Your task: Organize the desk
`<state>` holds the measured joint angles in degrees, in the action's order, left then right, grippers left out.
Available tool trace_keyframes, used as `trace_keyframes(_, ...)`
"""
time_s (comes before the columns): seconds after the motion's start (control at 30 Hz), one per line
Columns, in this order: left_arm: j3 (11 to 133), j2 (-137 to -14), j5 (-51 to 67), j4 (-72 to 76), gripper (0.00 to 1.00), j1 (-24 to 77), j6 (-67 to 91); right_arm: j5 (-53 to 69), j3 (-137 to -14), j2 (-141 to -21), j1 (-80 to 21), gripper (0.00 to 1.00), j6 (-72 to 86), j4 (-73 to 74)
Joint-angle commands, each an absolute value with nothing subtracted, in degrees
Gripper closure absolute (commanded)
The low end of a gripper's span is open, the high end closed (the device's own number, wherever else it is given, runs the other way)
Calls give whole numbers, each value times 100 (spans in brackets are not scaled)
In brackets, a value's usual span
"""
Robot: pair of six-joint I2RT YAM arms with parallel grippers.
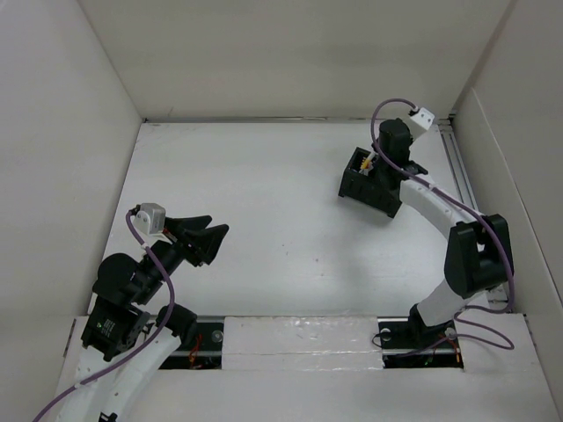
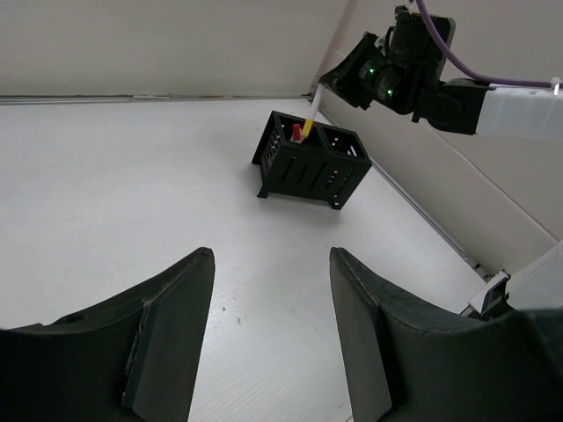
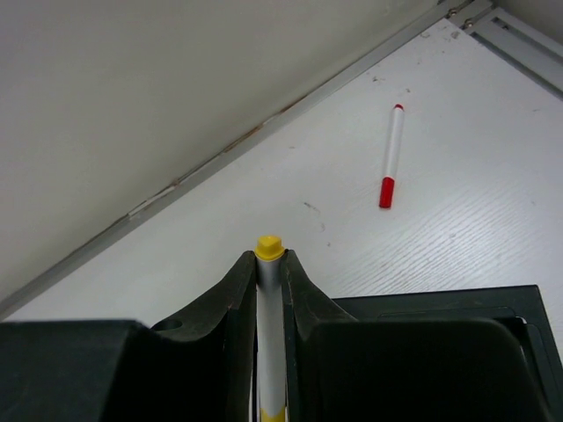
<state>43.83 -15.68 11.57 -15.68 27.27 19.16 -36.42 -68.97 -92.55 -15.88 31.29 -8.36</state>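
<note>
The right end effector (image 3: 270,268), at the bottom centre of its wrist view, pinches a yellow-capped pen (image 3: 269,248) between its fingers. Seen from the left wrist, at the upper right of the frame, the pen slants down from the fingers, its lower end at the open top of the black organizer box (image 2: 308,167), just beside a red item (image 2: 296,132) standing inside. Beyond the box, in the upper right of the right wrist view, a red-capped pen (image 3: 391,154) lies flat on the desk (image 1: 264,193), near the corner.

The left end effector (image 1: 207,233), at the lower left of the overhead frame, has its fingers (image 2: 176,316) about half open and grips nothing, above bare white desk, well apart from the box at the upper right. A metal rail (image 1: 457,167) runs along the desk's right edge.
</note>
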Motion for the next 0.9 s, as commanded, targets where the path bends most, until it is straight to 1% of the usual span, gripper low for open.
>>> trace_keyframes(0.0, 4359, -1661, 1195, -1336, 49, 2707, 1907, -4043, -6759, -9220, -1661, 100, 2857, -1441)
trace_keyframes(0.03, 4351, -1679, 1195, -1327, 49, 2707, 1916, -4208, -6707, -9237, -1783, 100, 2822, -1494)
trace_keyframes(0.27, 4351, -1705, 1195, -1345, 48, 2707, 1907, -4377, -6627, -9422, -1890, 99, 2839, -1538)
trace_keyframes(0.3, 4359, -1688, 1195, -1362, 49, 2707, 1907, -4368, -6592, -9413, -1951, 91, 2839, -1573)
trace_keyframes(0.37, 4351, -1679, 1187, -1345, 48, 2707, 1907, -4359, -6530, -9404, -2029, 80, 2830, -1617)
trace_keyframes(0.4, 4342, -1687, 1187, -1336, 49, 2707, 1907, -4351, -6522, -9396, -2109, 65, 2813, -1635)
trace_keyframes(0.47, 4350, -1687, 1195, -1345, 49, 2707, 1907, -4280, -6530, -9343, -2162, 50, 2830, -1591)
trace_keyframes(0.5, 4351, -1687, 1195, -1362, 49, 2707, 1907, -4263, -6548, -9325, -2162, 36, 2917, -1547)
trace_keyframes(0.57, 4350, -1687, 1213, -1336, 48, 2707, 1916, -4105, -6583, -9151, -2224, 27, 3014, -1398)
trace_keyframes(0.6, 4351, -1687, 1239, -1336, 48, 2707, 1907, -4035, -6574, -9080, -2276, 19, 3093, -1371)
trace_keyframes(0.67, 4333, -1714, 1292, -1327, 48, 2707, 1899, -3815, -6539, -8765, -2329, 13, 3138, -1362)
trace_keyframes(0.7, 4333, -1731, 1327, -1327, 48, 2707, 1898, -3745, -6539, -8667, -2381, 7, 3190, -1328)
trace_keyframes(0.73, 4342, -1749, 1345, -1292, 48, 2707, 1890, -3553, -6565, -8553, -2382, 7, 3225, -1162)
trace_keyframes(0.77, 4324, -1758, 1475, -1266, 47, 2707, 1881, -3377, -6670, -8326, -2434, 0, 3278, -1030)
trace_keyframes(0.8, 4316, -1775, 1572, -1248, 47, 2707, 1863, -3123, -6767, -8228, -2435, 0, 3374, -854)
trace_keyframes(0.83, 4307, -1801, 1695, -1213, 46, 2707, 1828, -2494, -6872, -8131, -2435, 0, 3401, -487)
trace_keyframes(0.87, 4298, -1819, 1975, -1135, 46, 2707, 1811, -2209, -6986, -8034, -2435, 0, 3401, -318)
